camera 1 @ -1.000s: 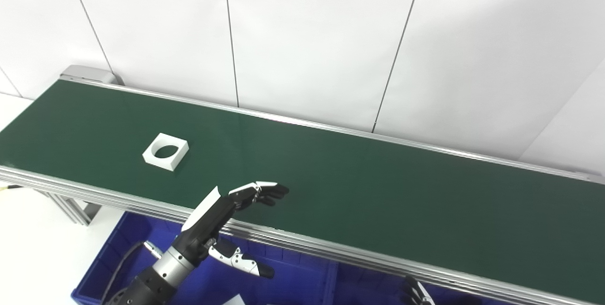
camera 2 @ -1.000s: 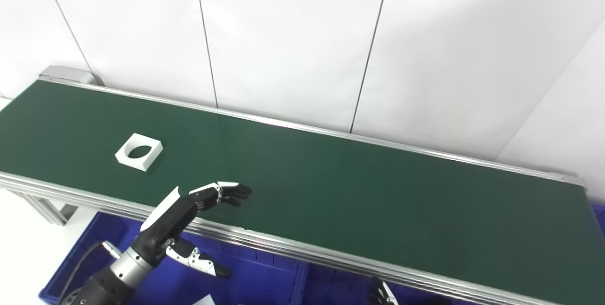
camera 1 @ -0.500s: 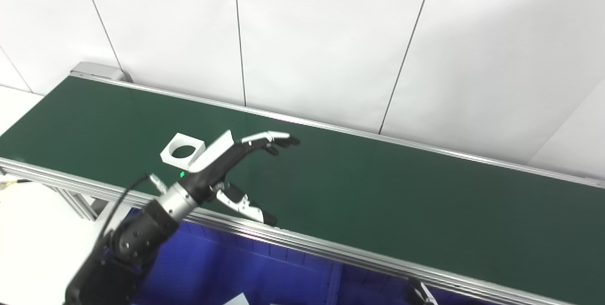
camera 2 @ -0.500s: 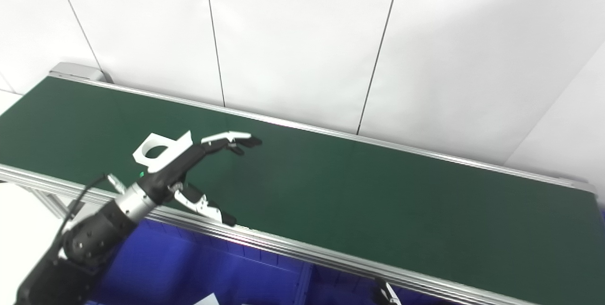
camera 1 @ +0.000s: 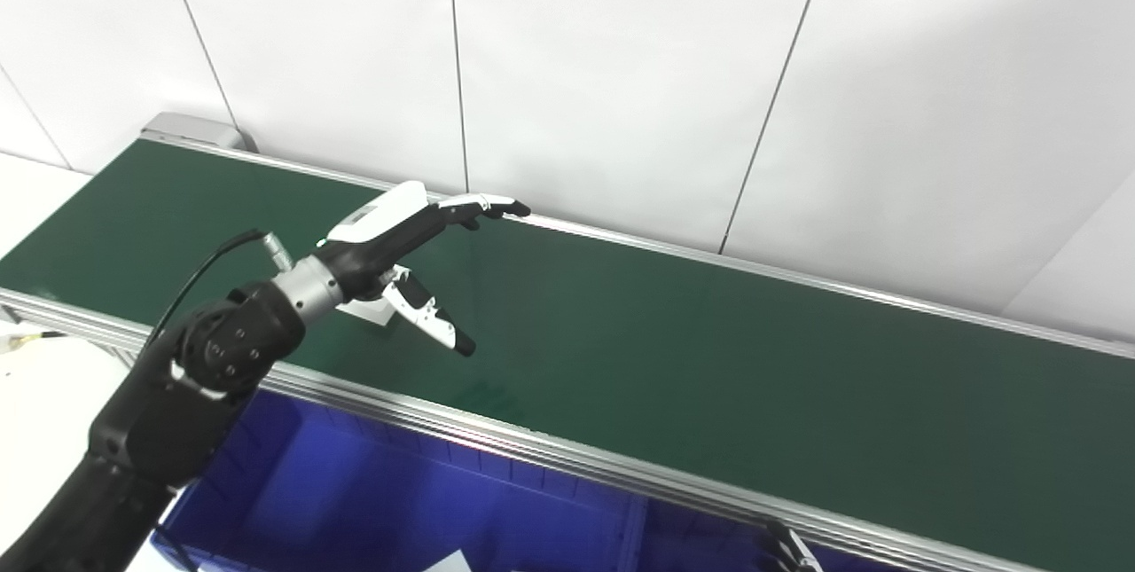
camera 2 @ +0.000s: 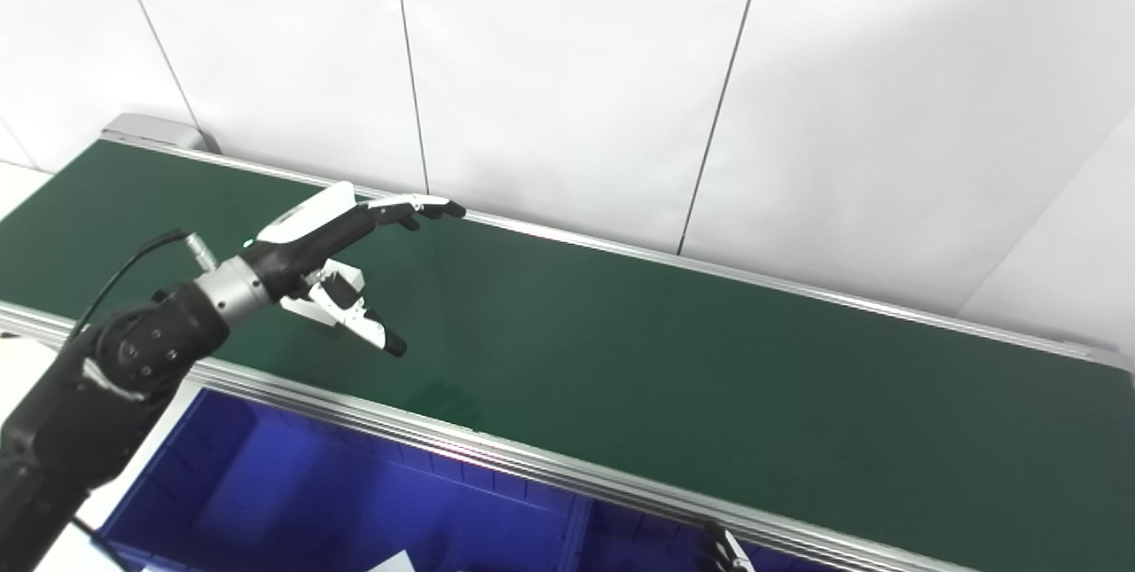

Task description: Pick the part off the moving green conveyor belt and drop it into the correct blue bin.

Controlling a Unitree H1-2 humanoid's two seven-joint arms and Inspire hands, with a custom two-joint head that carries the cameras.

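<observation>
The white square part with a round hole (camera 1: 371, 313) lies on the green conveyor belt (camera 1: 709, 359), mostly hidden behind my left hand; only its edges show. My left hand (camera 1: 403, 231) hovers well above the part, open, with its fingers stretched flat toward the back wall and its thumb pointing down toward the belt. It holds nothing. Of my right hand (camera 1: 787, 550), only the fingertips show at the bottom edge, below the belt's front rail.
A blue bin (camera 1: 355, 483) stands below the belt's front rail, divided by a partition (camera 1: 631, 528). A white piece (camera 1: 448, 563) shows at the bottom edge inside the bin. A white panelled wall runs close behind the belt.
My left hand has risen from the front rail and moved out over the belt, above the part. The part has travelled right along the belt. The camera has shifted slightly.
</observation>
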